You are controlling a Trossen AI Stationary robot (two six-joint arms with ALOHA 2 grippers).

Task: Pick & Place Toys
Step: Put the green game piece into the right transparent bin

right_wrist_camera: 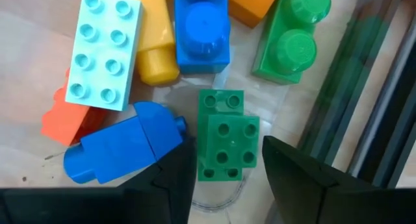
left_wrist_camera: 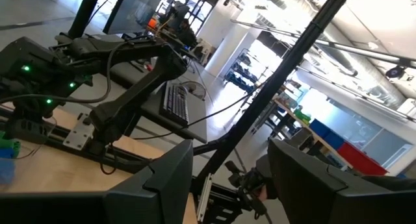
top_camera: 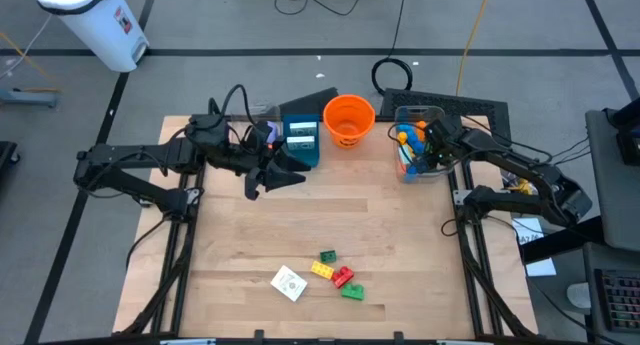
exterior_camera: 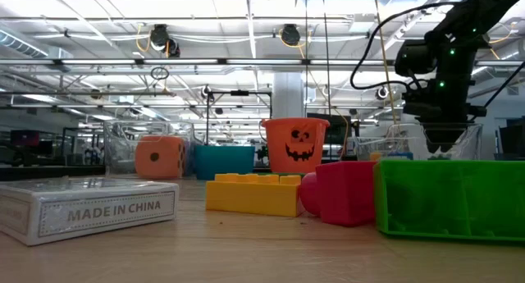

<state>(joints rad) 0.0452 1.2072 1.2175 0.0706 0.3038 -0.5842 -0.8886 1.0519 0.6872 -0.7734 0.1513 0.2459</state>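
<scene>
My right gripper (top_camera: 424, 145) reaches down into the clear bin (top_camera: 402, 175) at the table's far right. Its fingers flank a green brick (right_wrist_camera: 227, 143) that lies among blue, yellow, light blue, orange and green bricks (right_wrist_camera: 104, 52). They stand slightly apart from it, so the gripper is open. My left gripper (top_camera: 278, 175) hovers open and level over the far left of the table, with nothing between its fingers (left_wrist_camera: 169, 178). Near the front edge lie a white card box (top_camera: 288, 283), a green brick (top_camera: 327, 256), a yellow brick (top_camera: 321, 269), a red brick (top_camera: 343, 277) and another green brick (top_camera: 352, 292). My right gripper comes at the green brick from above, slanting down, one finger (right_wrist_camera: 175, 178) at each of its two long sides (right_wrist_camera: 203, 146). The brick lies studs up on the bin's floor. I cannot tell whether the fingers touch it.
An orange bucket (top_camera: 348, 120) and a teal box (top_camera: 300, 140) stand at the far middle. An orange die (exterior_camera: 160, 157) shows at the far left inside a clear bin (exterior_camera: 123, 148). Bare wood (top_camera: 330, 220) lies between the arms and the front toys.
</scene>
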